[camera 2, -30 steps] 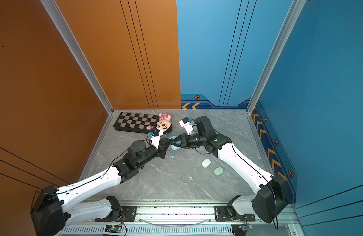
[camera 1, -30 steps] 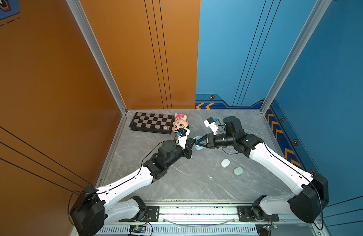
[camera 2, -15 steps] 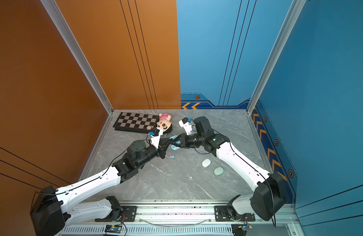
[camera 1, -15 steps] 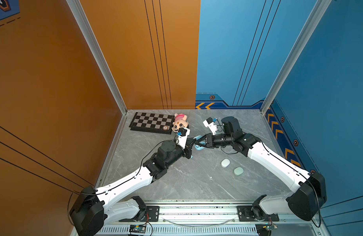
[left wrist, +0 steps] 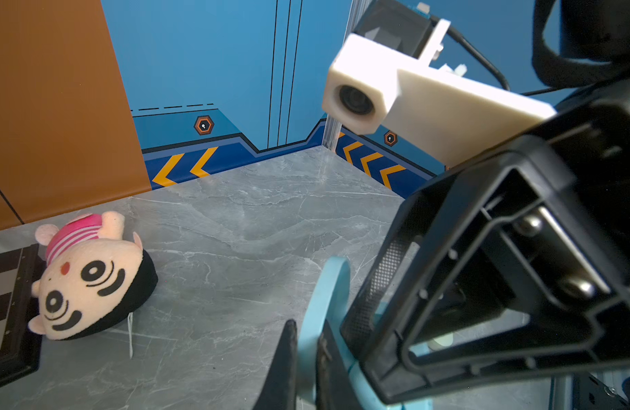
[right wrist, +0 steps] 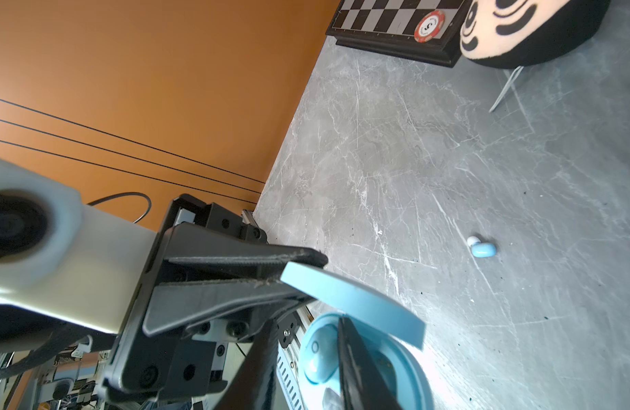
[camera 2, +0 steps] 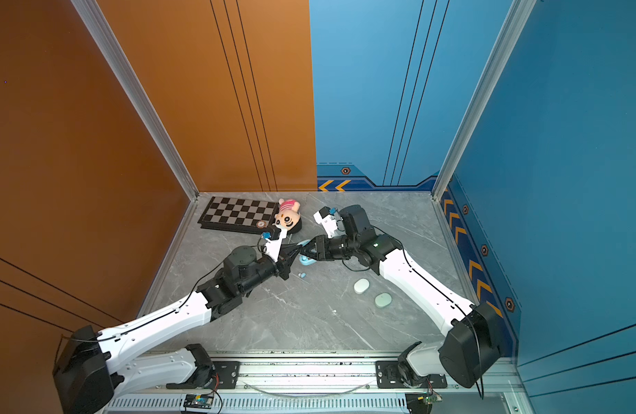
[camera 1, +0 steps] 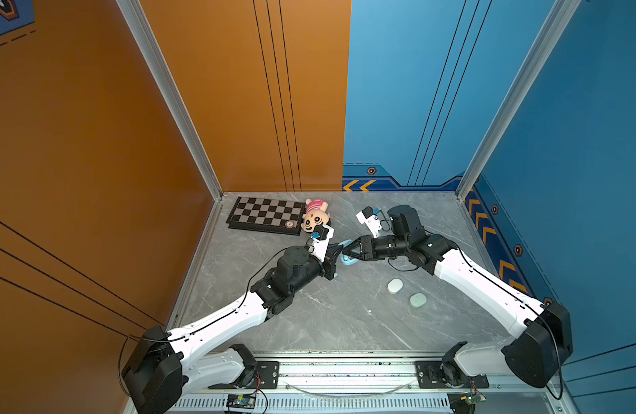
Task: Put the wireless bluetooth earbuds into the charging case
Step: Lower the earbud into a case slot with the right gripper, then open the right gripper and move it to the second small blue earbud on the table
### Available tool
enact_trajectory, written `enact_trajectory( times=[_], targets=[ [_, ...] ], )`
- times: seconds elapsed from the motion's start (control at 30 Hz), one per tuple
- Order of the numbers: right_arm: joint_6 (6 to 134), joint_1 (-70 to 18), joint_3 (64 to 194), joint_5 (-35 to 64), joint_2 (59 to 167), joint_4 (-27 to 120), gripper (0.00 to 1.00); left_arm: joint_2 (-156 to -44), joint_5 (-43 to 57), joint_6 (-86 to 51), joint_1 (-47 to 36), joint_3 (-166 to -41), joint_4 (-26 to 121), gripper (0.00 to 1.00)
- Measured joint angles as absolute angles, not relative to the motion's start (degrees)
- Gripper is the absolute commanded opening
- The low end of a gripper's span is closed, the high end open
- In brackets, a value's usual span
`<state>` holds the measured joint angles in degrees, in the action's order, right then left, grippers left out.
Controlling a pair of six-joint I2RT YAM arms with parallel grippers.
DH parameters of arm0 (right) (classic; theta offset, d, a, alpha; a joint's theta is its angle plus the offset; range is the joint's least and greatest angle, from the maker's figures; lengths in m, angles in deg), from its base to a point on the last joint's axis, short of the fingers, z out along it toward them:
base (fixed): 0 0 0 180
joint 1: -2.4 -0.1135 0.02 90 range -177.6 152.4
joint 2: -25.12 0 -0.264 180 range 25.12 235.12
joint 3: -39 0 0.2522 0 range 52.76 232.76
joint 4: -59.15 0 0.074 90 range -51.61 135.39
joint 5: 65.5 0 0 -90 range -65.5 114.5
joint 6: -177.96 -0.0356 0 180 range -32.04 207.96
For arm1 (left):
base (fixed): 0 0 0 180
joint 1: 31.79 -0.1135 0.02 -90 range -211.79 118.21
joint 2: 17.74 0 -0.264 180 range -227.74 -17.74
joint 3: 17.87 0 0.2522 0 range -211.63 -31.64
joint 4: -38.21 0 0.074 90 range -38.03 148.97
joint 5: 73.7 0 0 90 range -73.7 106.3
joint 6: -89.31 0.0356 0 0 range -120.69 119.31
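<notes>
— In the middle of both top views, just below the plush toy point(camera 1: 314, 218), the two arms are meeting over the blue charging case point(right wrist: 414, 369). What is worrying you?

— The left gripper point(right wrist: 308, 278) is clamping the lid point(right wrist: 359, 301) between closed fingers and propping it open. The right gripper point(camera 1: 346, 252) is hovering over the base with its jaws parted only a little. One pale blue earbud point(right wrist: 315, 358) is lying in the case between those fingers, and I cannot tell whether it is sitting fully home.

— So what if the right arm is leaving crooked?

— A finger could be catching that bud and flicking it out, or shoving the base so the lid is twisting in the left grip. If the grip is slipping, the lid may be snapping down on the right finger.

— And the second bud?

— The loose earbud point(camera 2: 302, 275) is lying on the grey table point(camera 2: 309, 322), just below the grippers in a top view and near the left wrist. It is tiny and rounded, so I am expecting a careless pinch to send it skidding.

— The other cases?

— The white case point(camera 1: 395, 286) and the mint case point(camera 1: 418, 300) are sitting closed, right of centre, well apart from all this.
</notes>
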<state>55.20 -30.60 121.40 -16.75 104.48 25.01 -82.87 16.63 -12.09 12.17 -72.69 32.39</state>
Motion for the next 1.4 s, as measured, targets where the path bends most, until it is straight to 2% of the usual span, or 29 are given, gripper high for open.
enact_trajectory(
  times=[0.33,0.47,0.63,0.8,1.07,1.4],
  targets=[
    [55.1,-29.8,126.9,-14.2,102.9,22.2,0.38,-81.9,18.1,-10.5,12.0,-72.7,32.2,0.0],
    [53.7,-28.2,129.0,-10.8,99.7,22.3,0.34,-79.2,22.6,-8.8,11.5,-72.5,33.4,0.0],
    [52.0,-26.0,129.2,-3.4,98.9,20.1,0.35,-73.1,30.9,-5.5,10.4,-71.5,38.0,0.0],
    [53.3,-26.5,130.5,4.2,106.2,11.6,0.4,-65.5,34.3,-3.0,5.5,-71.4,45.6,0.0],
    [55.1,-31.7,134.0,10.0,122.2,3.8,0.43,-58.3,22.1,-8.3,-8.3,-68.6,55.2,0.0],
    [42.2,-37.5,137.2,13.2,135.4,3.2,0.45,-55.4,16.5,-14.5,-9.7,-60.7,55.7,0.0]
  ],
)
